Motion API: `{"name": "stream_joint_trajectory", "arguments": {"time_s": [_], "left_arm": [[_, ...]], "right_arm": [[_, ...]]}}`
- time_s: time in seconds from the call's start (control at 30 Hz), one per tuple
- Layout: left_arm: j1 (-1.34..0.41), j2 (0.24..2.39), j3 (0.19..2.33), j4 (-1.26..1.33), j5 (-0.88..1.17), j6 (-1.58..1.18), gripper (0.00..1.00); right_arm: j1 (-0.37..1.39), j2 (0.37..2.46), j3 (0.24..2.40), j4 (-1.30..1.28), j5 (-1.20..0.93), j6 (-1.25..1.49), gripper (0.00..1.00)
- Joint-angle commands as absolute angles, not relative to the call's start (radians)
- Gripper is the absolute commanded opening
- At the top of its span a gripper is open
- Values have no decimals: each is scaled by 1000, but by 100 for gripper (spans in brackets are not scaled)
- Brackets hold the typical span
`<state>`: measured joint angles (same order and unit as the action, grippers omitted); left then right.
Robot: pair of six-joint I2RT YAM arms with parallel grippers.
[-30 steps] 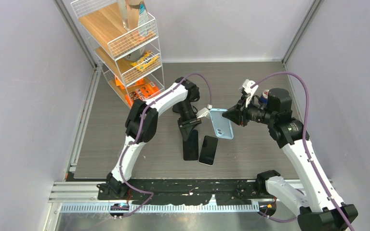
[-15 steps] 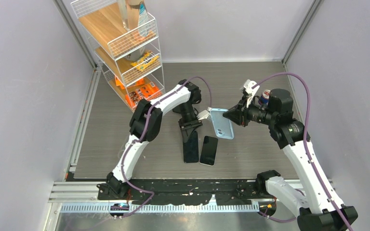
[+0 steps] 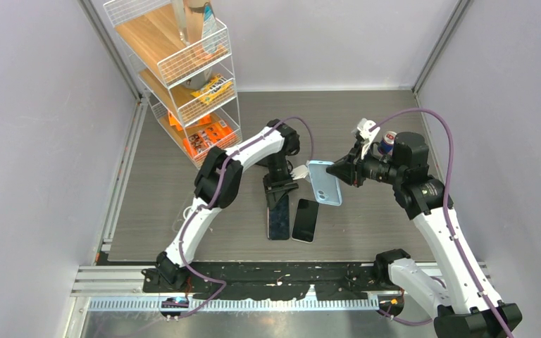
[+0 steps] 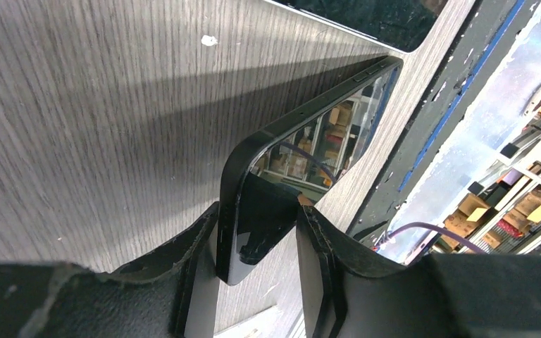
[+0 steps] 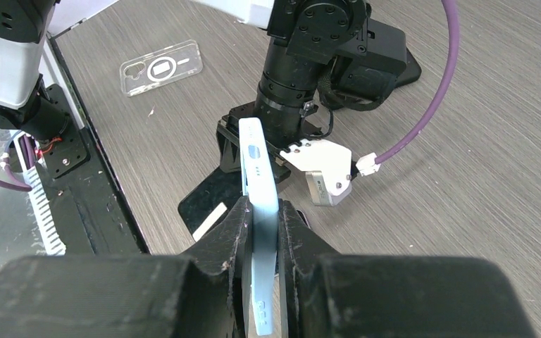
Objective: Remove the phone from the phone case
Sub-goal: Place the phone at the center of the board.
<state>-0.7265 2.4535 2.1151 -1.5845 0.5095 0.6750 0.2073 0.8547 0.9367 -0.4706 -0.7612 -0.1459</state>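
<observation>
Where the gray table (image 3: 155, 211) comes closest to the arm bases, two phones lie side by side. One is a black phone (image 3: 278, 215). Just beside it on the right is a second phone (image 3: 305, 220) with a pale rim and a dark screen. At the far end of the black phone, the left gripper (image 3: 280, 189) points down with one finger on each side of that end. Its fingers (image 4: 317, 239) are spread, and a thin gap shows next to the phone, so they are not squeezing it. That end looks a bit off the table, while the near end rests on it. Up and to the right of the black phone, the light blue case (image 3: 323, 182) hangs in the air, apart from the phone. The right gripper (image 3: 339, 171) has its fingers pressed tight on the case's right edge. Left of the black phone, past the left arm, a clear case (image 5: 160, 67) lies flat. Far behind the black phone and to the left, a wire shelf (image 3: 194, 60) holds orange and yellow snack packs (image 3: 208, 134).
</observation>
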Motion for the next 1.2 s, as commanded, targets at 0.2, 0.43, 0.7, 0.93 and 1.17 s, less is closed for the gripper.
{"name": "stream_joint_trajectory", "arguments": {"time_s": [0.2,0.43,0.7,0.93,1.17], "left_arm": [[-732,2437,2134,-1483,451,624,50],[-732,2405,2128,-1415,451,584,56],[-699,2289,2064,-1362,444,565,70],[-614,2051,1918,-1256,434,531,98],[-531,1728,1670,-1113,416,497,100]], "right_arm": [[199,831,935,-406,-791,-122,5],[198,824,920,-398,-799,-115,5],[198,815,894,-372,-838,-101,5],[199,824,876,-353,-934,-111,5],[214,861,881,-342,-943,-113,5]]}}
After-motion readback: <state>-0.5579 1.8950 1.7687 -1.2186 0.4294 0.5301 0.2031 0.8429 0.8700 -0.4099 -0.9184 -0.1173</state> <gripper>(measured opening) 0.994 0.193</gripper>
